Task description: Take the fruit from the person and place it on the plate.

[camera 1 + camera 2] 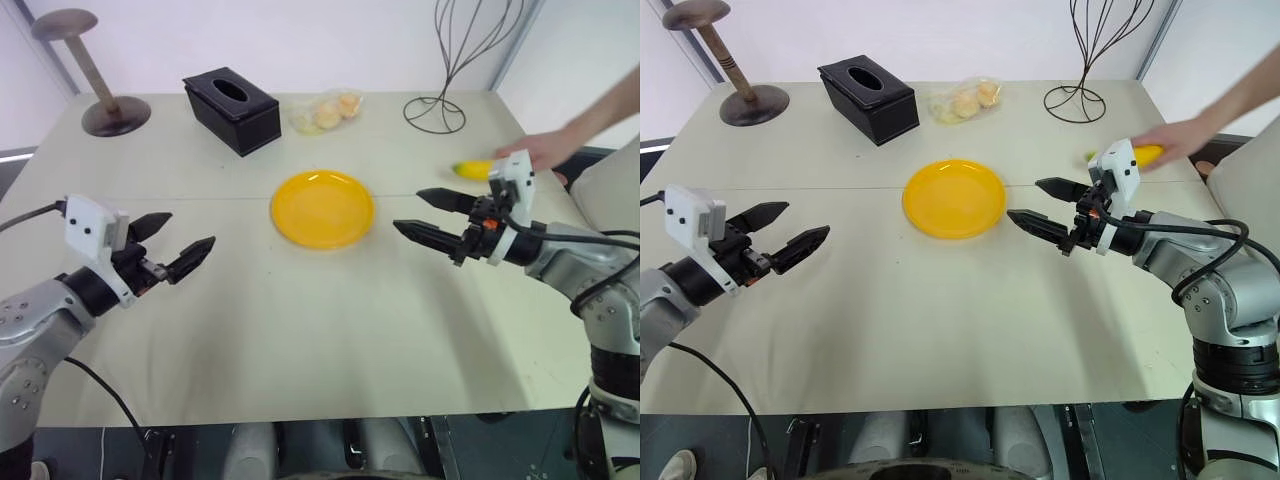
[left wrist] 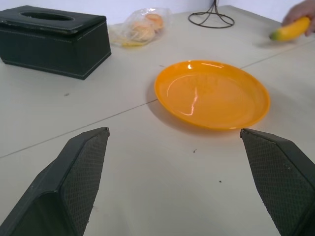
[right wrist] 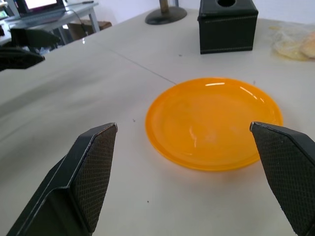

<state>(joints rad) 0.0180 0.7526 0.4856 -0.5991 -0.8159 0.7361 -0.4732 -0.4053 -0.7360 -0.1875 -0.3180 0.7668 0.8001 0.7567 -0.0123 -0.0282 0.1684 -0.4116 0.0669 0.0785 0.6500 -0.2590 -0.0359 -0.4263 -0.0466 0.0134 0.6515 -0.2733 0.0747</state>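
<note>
The plate [image 1: 322, 208] lies bare at the middle of the pale tabletop [image 1: 300, 340]; nothing rests on it; the banana [image 1: 1137, 155] is at the right edge of the tabletop, grasped at its far end by the person's hand [image 1: 1175, 140], whose forearm reaches in from the right; the fruit sits low over the surface, and whether it touches cannot be told; it is well apart from the plate. The right hand [image 1: 428, 214] hovers above the tabletop just right of the plate, its two black fingers spread wide and pointing toward the plate, holding nothing; the banana lies behind it, near but not touching. The left hand [image 1: 172, 244] hovers over the left side of the tabletop, fingers likewise parted and empty, aimed toward the plate and well apart from it. At the far side stand a black tissue box [image 1: 231, 109], a clear bag of small pale-orange fruits [image 1: 326, 110] just beside it, a wire stand [image 1: 437, 108] to the right, and a wooden stand with a round base [image 1: 113, 115] at the far left corner.
</note>
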